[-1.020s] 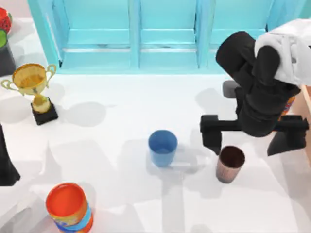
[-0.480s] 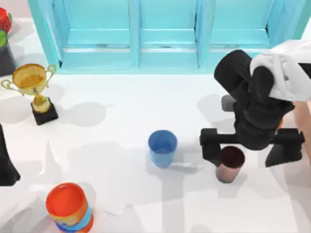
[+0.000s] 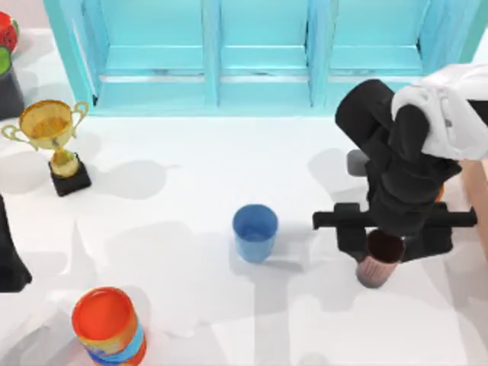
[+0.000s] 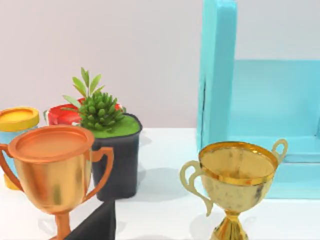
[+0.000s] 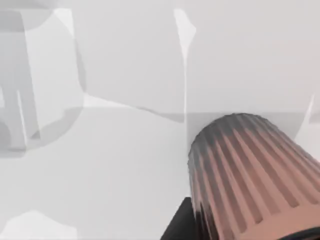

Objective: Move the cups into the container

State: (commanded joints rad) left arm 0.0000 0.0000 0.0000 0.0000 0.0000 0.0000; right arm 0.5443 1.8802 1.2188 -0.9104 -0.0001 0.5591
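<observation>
Now that my right gripper (image 3: pixel 389 242) has narrowed its fingers around the brown cup (image 3: pixel 379 261) and nudged it toward the tabletop's right edge, I judge the grasp made and a lift next. Ribbed pinkish sides, dark rim, upright. Blue cup (image 3: pixel 255 232) waits mid-table; container (image 3: pixel 477 200) sits at the right edge; left arm (image 3: pixel 9 252) is parked

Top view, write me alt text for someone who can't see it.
The right end effector has its fingers on either side of the ribbed brown cup on the white table, right of centre. A light blue cup stands mid-table, a gold trophy far left, an orange-red canister near left, with a turquoise frame behind.
</observation>
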